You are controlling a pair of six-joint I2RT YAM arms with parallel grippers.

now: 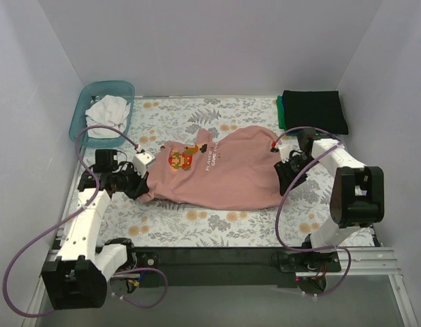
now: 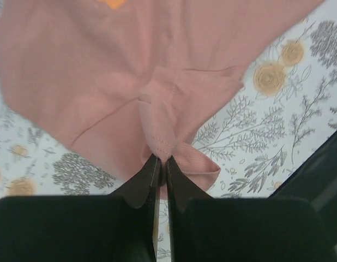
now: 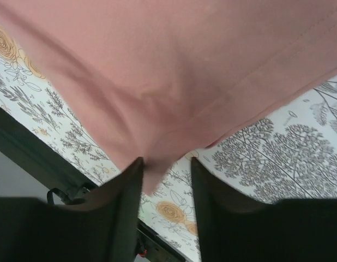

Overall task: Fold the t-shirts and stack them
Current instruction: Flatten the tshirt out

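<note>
I see the pink tee (image 1: 217, 174) lying (print up) between my left gripper (image 1: 138, 185) and right gripper (image 1: 284, 172), seemingly touching both.

On my remote feed, I see the pink t-shirt (image 1: 221, 170) in soft matt cloth, the table cover (image 1: 197, 221) smooth and floral-printed, the basket (image 1: 78, 114) glossy translucent plastic.

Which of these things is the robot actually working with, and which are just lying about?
Part of the job:
pink t-shirt
folded black t-shirt
green t-shirt under it
white t-shirt

Just lying about:
teal plastic basket
floral table cover
</note>
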